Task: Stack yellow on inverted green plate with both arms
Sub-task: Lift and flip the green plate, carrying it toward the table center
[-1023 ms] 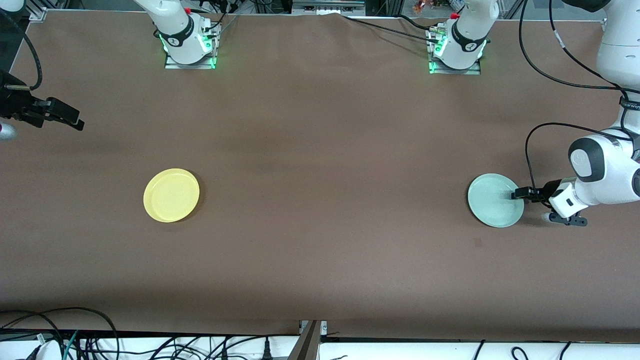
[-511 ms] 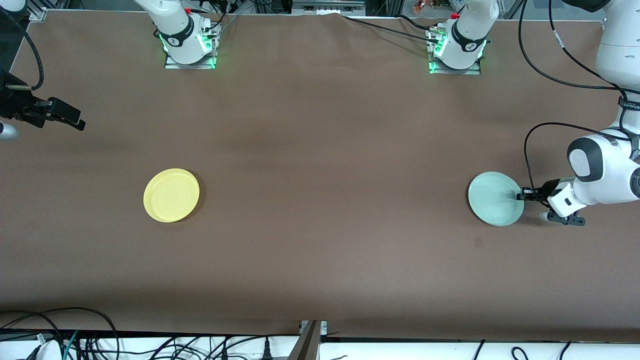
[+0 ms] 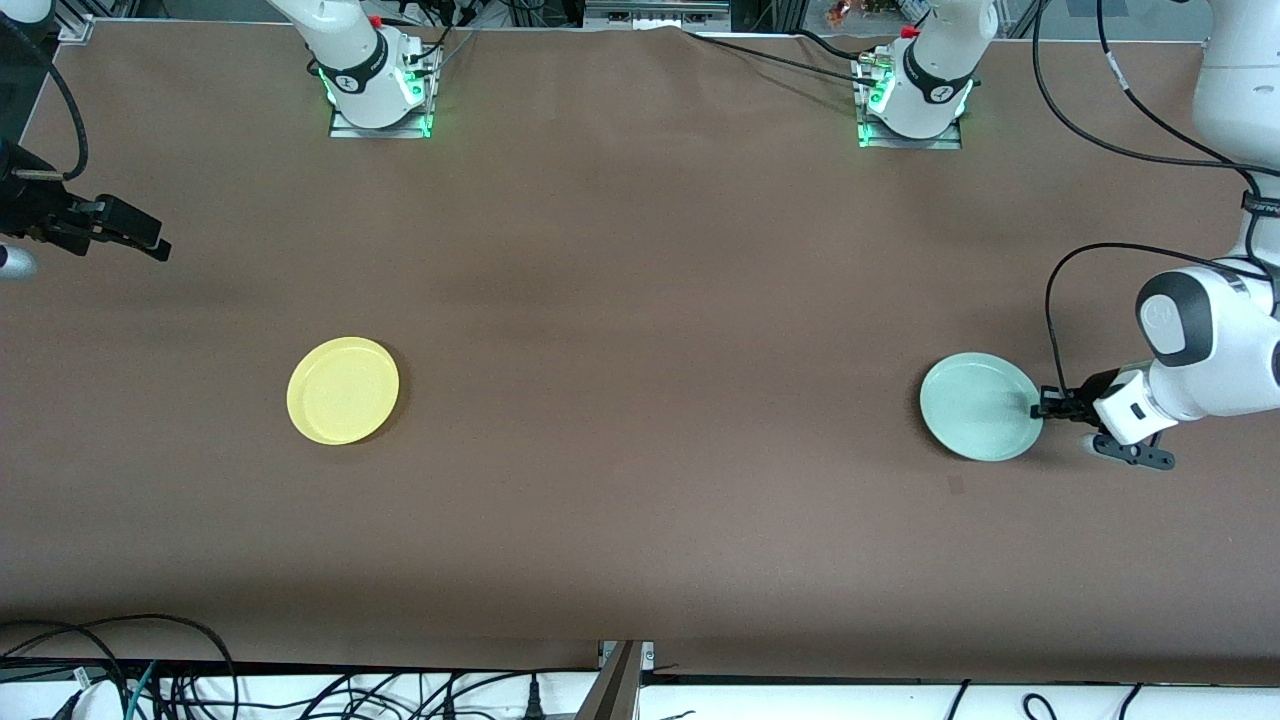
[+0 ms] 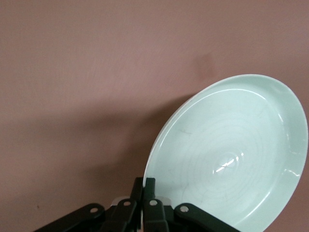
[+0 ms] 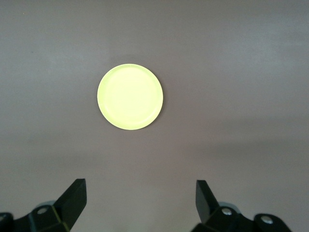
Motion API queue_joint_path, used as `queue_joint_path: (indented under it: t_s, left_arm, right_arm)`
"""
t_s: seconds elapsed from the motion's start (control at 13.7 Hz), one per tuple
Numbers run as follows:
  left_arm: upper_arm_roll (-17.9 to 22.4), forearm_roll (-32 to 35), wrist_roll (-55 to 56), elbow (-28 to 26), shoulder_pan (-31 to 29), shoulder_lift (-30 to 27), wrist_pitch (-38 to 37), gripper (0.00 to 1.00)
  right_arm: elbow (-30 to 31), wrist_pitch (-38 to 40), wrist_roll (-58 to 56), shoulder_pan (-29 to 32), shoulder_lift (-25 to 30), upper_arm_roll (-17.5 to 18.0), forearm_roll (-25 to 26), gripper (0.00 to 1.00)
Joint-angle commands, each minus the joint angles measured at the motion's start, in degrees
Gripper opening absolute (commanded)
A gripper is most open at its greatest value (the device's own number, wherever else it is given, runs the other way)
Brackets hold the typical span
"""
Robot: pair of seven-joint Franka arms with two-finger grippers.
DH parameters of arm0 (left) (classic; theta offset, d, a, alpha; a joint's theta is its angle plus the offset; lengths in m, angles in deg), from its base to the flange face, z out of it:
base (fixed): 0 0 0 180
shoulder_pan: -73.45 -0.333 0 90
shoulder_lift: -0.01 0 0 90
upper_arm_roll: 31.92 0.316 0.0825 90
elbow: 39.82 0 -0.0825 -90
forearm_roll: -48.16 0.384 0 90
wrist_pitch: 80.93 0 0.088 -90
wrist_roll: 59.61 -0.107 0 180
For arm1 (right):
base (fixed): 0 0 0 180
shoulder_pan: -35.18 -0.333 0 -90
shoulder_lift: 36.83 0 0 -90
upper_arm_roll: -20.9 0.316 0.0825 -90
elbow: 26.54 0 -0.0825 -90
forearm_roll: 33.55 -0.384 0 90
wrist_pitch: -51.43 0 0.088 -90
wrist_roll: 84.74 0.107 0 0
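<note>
The pale green plate [image 3: 978, 408] is at the left arm's end of the table. My left gripper [image 3: 1042, 405] is shut on its rim and holds it tilted, with a shadow on the table under it. The left wrist view shows the left gripper [image 4: 145, 186] pinching the rim of the green plate [image 4: 231, 154], its ringed face toward the camera. The yellow plate [image 3: 343, 390] lies flat on the table toward the right arm's end. My right gripper [image 3: 155, 242] is open and empty, up in the air at that end. In the right wrist view the right gripper [image 5: 140, 193] frames the yellow plate [image 5: 130, 96].
The two arm bases [image 3: 378, 90] [image 3: 912, 100] stand at the table's edge farthest from the front camera. Black cables [image 3: 1090, 120] hang by the left arm. Cables [image 3: 200, 680] lie past the table's nearest edge. A small dark mark [image 3: 955, 485] is near the green plate.
The left gripper has raised and tilted the green plate by its rim and shifted it a little toward the table's middle. The right arm and the yellow plate have not moved.
</note>
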State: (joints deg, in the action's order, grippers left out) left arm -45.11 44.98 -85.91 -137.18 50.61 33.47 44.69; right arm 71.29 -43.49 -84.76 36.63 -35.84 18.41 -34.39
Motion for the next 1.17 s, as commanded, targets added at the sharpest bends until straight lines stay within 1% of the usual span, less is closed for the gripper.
queue_joint_path:
  t_s: [0.0,0.15,0.22,0.44,0.58,0.73,0.88,0.95,1.02,1.1]
  left_arm:
    - [0.1,2.8,-0.5,5.7,5.1,-1.5,-2.2,0.00]
    - [0.1,6.6,2.2,8.9,9.7,-1.6,-2.2,0.00]
    - [0.1,10.5,4.8,11.0,12.5,-1.6,-2.1,0.00]
    - [0.5,24.1,18.0,13.8,22.7,-1.5,-1.9,0.00]
    - [0.7,36.6,25.8,15.4,28.9,-1.0,-1.6,0.00]
    - [0.7,52.0,31.7,15.5,34.1,0.0,-1.3,0.00]
    - [1.0,66.7,42.1,15.5,40.6,2.3,-1.7,0.00]
    - [1.1,72.5,47.8,15.5,43.2,4.0,-2.7,0.00]
    - [1.2,76.2,52.2,15.5,45.7,5.6,-4.9,0.00]
    - [1.2,78.0,54.8,16.2,47.8,7.3,-7.3,0.00]
  right_arm:
    - [-1.0,1.1,0.5,0.7,0.0,0.7,0.1,1.00]
    - [-1.0,1.1,0.5,0.7,0.0,0.7,0.1,1.00]
    - [-1.0,1.1,0.5,0.7,0.0,0.7,0.1,1.00]
    - [-1.0,1.1,0.5,0.7,0.0,0.7,0.1,1.00]
    - [-0.9,1.1,0.5,0.7,0.0,0.7,0.1,1.00]
    - [-0.9,1.1,0.5,0.7,0.0,0.7,0.1,1.00]
    - [-1.0,1.1,0.5,0.7,0.0,0.7,0.1,1.00]
    - [-1.0,1.1,0.5,0.7,0.0,0.7,0.1,1.00]
    - [-0.9,1.1,0.5,0.7,0.0,0.7,0.1,1.00]
    - [-0.9,1.1,0.5,0.7,0.0,0.7,0.1,1.00]
